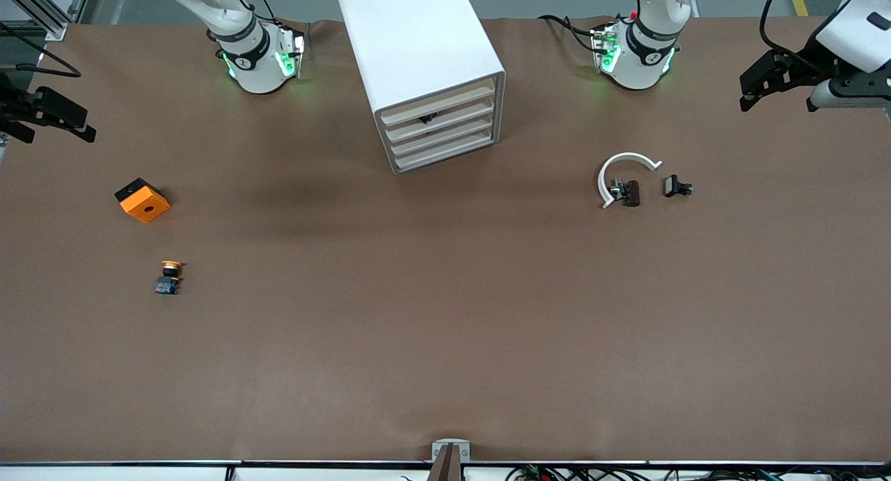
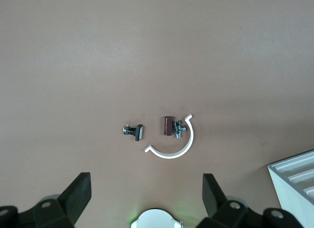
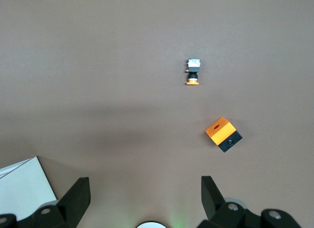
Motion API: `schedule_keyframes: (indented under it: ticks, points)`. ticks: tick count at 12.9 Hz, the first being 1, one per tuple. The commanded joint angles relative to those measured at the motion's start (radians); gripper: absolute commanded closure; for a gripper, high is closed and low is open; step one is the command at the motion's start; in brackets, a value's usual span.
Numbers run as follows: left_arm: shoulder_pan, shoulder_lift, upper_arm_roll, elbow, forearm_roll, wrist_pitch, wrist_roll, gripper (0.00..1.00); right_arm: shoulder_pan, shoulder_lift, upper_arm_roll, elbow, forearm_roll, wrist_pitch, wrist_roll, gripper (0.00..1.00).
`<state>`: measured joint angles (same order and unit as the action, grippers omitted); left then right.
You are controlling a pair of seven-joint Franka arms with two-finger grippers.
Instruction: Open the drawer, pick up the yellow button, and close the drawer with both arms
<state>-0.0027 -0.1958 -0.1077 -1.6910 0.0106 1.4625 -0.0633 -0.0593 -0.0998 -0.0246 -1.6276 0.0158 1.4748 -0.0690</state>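
The white cabinet [image 1: 418, 56] stands between the two arm bases. Its uppermost drawer [image 1: 440, 98] sits flush with the three below it. A small dark thing [image 1: 427, 118] shows in the gap just under it. The button [image 1: 169, 277], orange cap on a black and blue body, lies on the bare table toward the right arm's end, and shows again as the button [image 3: 193, 72] in the right wrist view. My right gripper [image 1: 52, 129] hangs open and empty over that end of the table. My left gripper [image 1: 778, 99] hangs open and empty over the other end. Both wait high above the table, left gripper [image 2: 146, 191] and right gripper [image 3: 145, 191].
An orange square block [image 1: 143, 200] with a hole lies farther from the front camera than the button. A white arc [image 1: 626, 168] and two small black clips [image 1: 628, 192] [image 1: 676, 186] lie toward the left arm's end. Brown table [image 1: 431, 314] spreads in front of the cabinet.
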Motion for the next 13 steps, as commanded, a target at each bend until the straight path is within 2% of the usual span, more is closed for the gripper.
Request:
schedule_keyframes:
  ticks: [1, 6, 9, 13]
  points:
    - [-0.003, -0.014, 0.013, -0.018, -0.015, 0.010, 0.016, 0.00, -0.020, -0.037, 0.008, -0.038, 0.007, 0.009, 0.012, 0.00]
    - [0.000, 0.036, 0.014, 0.034, -0.014, 0.012, 0.008, 0.00, -0.022, -0.043, 0.014, -0.040, -0.002, 0.027, 0.015, 0.00]
    - [0.015, 0.053, 0.013, 0.063, -0.009, 0.012, 0.014, 0.00, -0.027, -0.076, 0.017, -0.087, -0.010, 0.067, 0.015, 0.00]
    - [0.018, 0.053, 0.014, 0.079, -0.006, 0.009, 0.013, 0.00, -0.028, -0.098, 0.048, -0.117, -0.057, 0.093, 0.015, 0.00]
